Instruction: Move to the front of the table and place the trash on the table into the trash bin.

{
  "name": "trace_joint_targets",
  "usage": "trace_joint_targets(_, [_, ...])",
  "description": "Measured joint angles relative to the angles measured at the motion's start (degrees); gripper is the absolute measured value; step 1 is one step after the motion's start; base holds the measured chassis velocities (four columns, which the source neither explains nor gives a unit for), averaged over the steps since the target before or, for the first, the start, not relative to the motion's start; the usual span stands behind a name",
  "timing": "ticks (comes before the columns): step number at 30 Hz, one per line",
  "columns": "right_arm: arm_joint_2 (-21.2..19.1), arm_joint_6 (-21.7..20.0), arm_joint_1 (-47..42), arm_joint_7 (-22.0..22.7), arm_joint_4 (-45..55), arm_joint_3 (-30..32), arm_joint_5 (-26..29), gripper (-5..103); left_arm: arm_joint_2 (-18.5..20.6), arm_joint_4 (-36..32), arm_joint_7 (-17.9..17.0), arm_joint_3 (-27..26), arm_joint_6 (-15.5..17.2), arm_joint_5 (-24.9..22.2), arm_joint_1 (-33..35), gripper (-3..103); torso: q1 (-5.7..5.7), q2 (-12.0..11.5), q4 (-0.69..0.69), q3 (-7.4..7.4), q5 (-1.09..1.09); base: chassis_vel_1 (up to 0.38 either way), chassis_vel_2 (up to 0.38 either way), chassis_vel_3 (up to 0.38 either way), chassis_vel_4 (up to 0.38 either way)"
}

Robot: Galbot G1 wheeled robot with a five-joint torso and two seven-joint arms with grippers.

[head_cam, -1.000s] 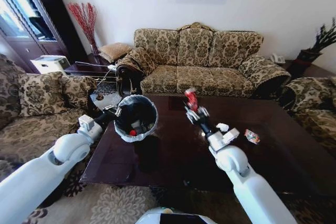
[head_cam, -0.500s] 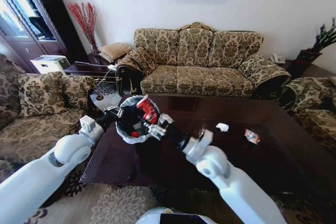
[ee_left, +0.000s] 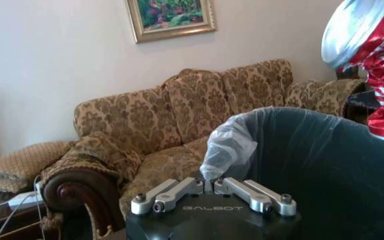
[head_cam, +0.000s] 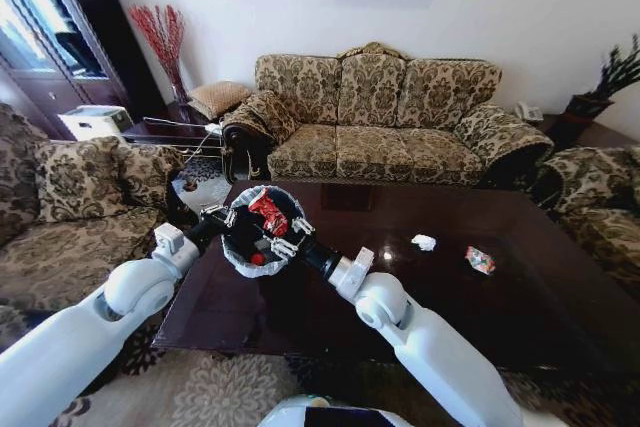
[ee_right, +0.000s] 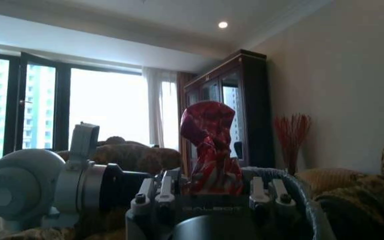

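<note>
A crushed red metal can is pinched in the right gripper over the lined black round trash bin, whose rim the left gripper clamps above the glossy dark table's left edge. A white paper wad and multicoloured wrapper lie toward its right edge.

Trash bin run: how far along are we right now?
Partly done. The trash bin, held at its rim by the left gripper, already has a red scrap inside. The right gripper holds a crushed red can over the opening. Left on the table: a white paper wad and a multicoloured wrapper.
</note>
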Motion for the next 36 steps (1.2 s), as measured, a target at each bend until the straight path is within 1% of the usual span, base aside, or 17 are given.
trace_joint_targets(2, [-0.01,0.06,-0.06,0.0,-0.15,0.03,-0.23,45,-0.01,0.0,0.0,0.05,0.0,0.01,-0.01,3,0.0,0.0,0.0,0.0,0.0,0.0,0.0,0.0,0.0])
trace_joint_targets(5, [0.18,0.19,-0.1,0.06,-0.55,-0.03,-0.81,52,-0.01,-0.11,-0.01,0.04,0.01,0.03,0.08,3,0.0,0.01,0.0,0.0,0.0,0.0,0.0,0.0,0.0])
trace_joint_targets(7, [0.25,0.2,-0.08,0.13,-0.61,-0.09,-0.92,52,0.0,-0.15,-0.01,0.02,0.01,0.03,0.12,3,0.0,0.01,0.0,0.0,0.0,0.0,0.0,0.0,0.0])
trace_joint_targets(11, [0.61,0.47,0.09,0.25,-0.92,-0.59,-1.39,70,-0.05,-0.22,0.0,-0.03,0.01,0.03,0.17,3,0.0,0.01,0.01,0.0,0.0,0.0,0.0,0.0,0.0])
trace_joint_targets(12, [0.61,0.47,0.09,0.25,-0.92,-0.59,-1.39,70,-0.05,-0.22,0.0,-0.03,0.01,0.03,0.17,3,0.0,0.01,0.01,0.0,0.0,0.0,0.0,0.0,0.0])
trace_joint_targets(14, [0.65,0.69,-0.09,0.25,-0.93,-0.54,-1.48,80,-0.05,-0.22,0.03,-0.03,0.01,0.03,0.12,3,0.0,0.01,0.0,0.0,0.0,0.0,0.0,0.0,0.0])
trace_joint_targets(15, [0.65,0.83,-0.17,0.23,-0.93,-0.49,-1.47,80,-0.05,-0.22,0.04,-0.04,0.02,0.03,0.11,3,0.0,0.01,0.01,0.0,0.0,0.0,0.0,0.0,0.0])
trace_joint_targets(16, [0.63,1.16,-0.34,0.17,-0.92,-0.37,-1.46,85,-0.04,-0.21,0.05,-0.03,0.02,0.02,0.09,3,0.0,0.01,0.01,0.0,0.0,0.0,0.0,0.0,0.0])
trace_joint_targets(17, [0.63,1.16,-0.34,0.17,-0.92,-0.37,-1.46,85,-0.04,-0.21,0.05,-0.03,0.02,0.02,0.09,3,0.0,0.01,0.01,0.0,0.0,0.0,0.0,0.0,0.0])
trace_joint_targets(20, [0.54,2.43,-1.94,-0.26,0.21,1.19,-0.41,99,-0.02,0.03,0.07,-0.22,0.01,0.01,0.09,3,0.0,0.01,0.01,0.0,0.0,0.0,0.0,0.0,0.0])
trace_joint_targets(26, [-0.41,2.98,-5.93,1.0,4.69,6.39,2.14,100,-0.01,0.95,0.06,-0.93,-0.16,-0.03,0.09,3,0.0,0.01,0.01,0.0,0.0,0.0,0.0,0.0,0.0])
trace_joint_targets(27, [-0.95,3.03,-6.85,1.95,6.11,7.64,2.61,100,-0.05,1.23,0.05,-1.14,-0.27,-0.09,0.02,3,0.0,0.01,0.01,0.0,0.0,0.0,0.0,0.0,0.0])
trace_joint_targets(31, [-4.2,2.37,-12.18,9.16,12.33,15.01,3.65,100,-0.27,2.47,-0.26,-2.47,-0.71,-0.92,-0.91,3,0.0,0.01,0.0,0.0,0.0,0.0,0.0,0.0,0.0])
trace_joint_targets(32, [-4.68,1.81,-14.53,11.1,13.03,18.25,3.71,100,-0.38,2.66,-0.34,-2.85,-0.8,-1.12,-1.1,3,0.0,0.01,0.0,-0.01,0.0,0.0,0.0,0.0,0.0])
trace_joint_targets(33, [-4.68,1.81,-14.53,11.1,13.03,18.25,3.71,100,-0.38,2.66,-0.34,-2.85,-0.8,-1.12,-1.1,3,0.0,0.01,0.0,-0.01,0.0,0.0,0.0,0.0,0.0])
trace_joint_targets(35, [-4.73,-0.19,-17.6,13.68,13.24,21.37,3.35,100,-0.61,2.7,-0.38,-3.21,-0.85,-1.26,-1.19,3,0.0,0.01,0.0,-0.01,0.01,0.0,0.0,0.0,0.0])
trace_joint_targets(36, [-4.42,-2.63,-20.56,15.98,13.3,23.27,3.11,100,-0.88,2.68,-0.39,-3.36,-0.95,-1.28,-1.16,3,0.0,0.01,0.0,0.0,0.01,0.0,0.0,0.0,0.0])
